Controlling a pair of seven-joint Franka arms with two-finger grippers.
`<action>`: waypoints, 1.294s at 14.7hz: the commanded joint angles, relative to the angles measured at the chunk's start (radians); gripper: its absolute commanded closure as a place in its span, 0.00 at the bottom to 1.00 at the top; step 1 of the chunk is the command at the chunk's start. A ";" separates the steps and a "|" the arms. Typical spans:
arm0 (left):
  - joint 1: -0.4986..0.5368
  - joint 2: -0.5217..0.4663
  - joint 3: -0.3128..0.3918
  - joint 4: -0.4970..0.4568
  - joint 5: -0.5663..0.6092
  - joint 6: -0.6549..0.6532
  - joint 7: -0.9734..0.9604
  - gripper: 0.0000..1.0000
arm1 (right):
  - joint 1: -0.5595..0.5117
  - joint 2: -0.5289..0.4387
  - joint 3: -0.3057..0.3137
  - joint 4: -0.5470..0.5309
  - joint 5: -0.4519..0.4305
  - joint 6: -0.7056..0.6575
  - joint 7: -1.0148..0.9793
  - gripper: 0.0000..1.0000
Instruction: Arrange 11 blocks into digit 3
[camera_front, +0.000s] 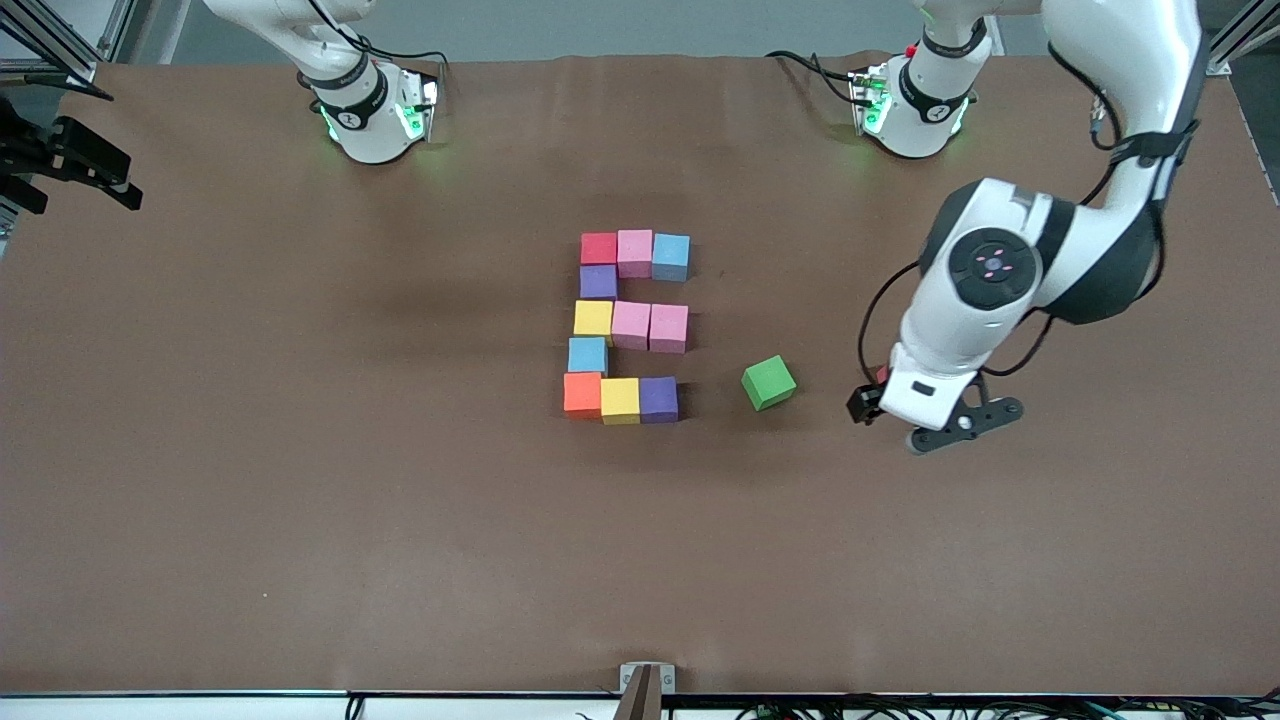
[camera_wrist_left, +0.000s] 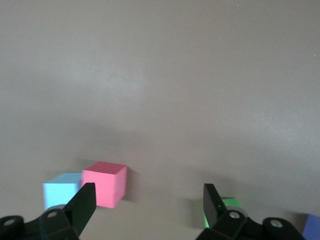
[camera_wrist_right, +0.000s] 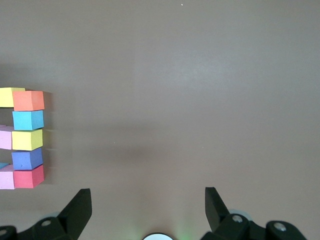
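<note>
Digit 3 (camera_front: 628, 327) sits mid-table (camera_front: 300, 500): eleven touching matte cubes, three three-cube bars joined by single cubes, reading like an E. My left gripper (camera_front: 945, 432) hangs over bare table beside the green cube (camera_front: 768, 383), jaws open, empty. Right gripper (camera_wrist_right: 147, 210) waits, jaws open.

eleven touching blocks (camera_front: 631, 326) form the digit 3 (camera_front: 593, 322) mid-table.

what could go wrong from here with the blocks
1. The left gripper, open and empty over bare table, hangs close to the green cube; sweeping toward the figure might push that cube into the purple block.
2. The digit 3 looks finished, so any further nudge could break its rows.
</note>
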 joint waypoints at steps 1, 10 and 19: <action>0.050 -0.090 -0.012 -0.030 -0.061 -0.071 0.115 0.03 | 0.010 -0.006 -0.005 -0.006 -0.006 0.006 -0.003 0.00; 0.279 -0.365 -0.008 -0.027 -0.291 -0.296 0.550 0.01 | 0.015 -0.005 -0.005 -0.006 -0.007 0.022 -0.003 0.00; 0.060 -0.399 0.326 0.042 -0.293 -0.390 0.768 0.01 | 0.012 -0.002 -0.005 0.003 -0.007 0.025 -0.003 0.00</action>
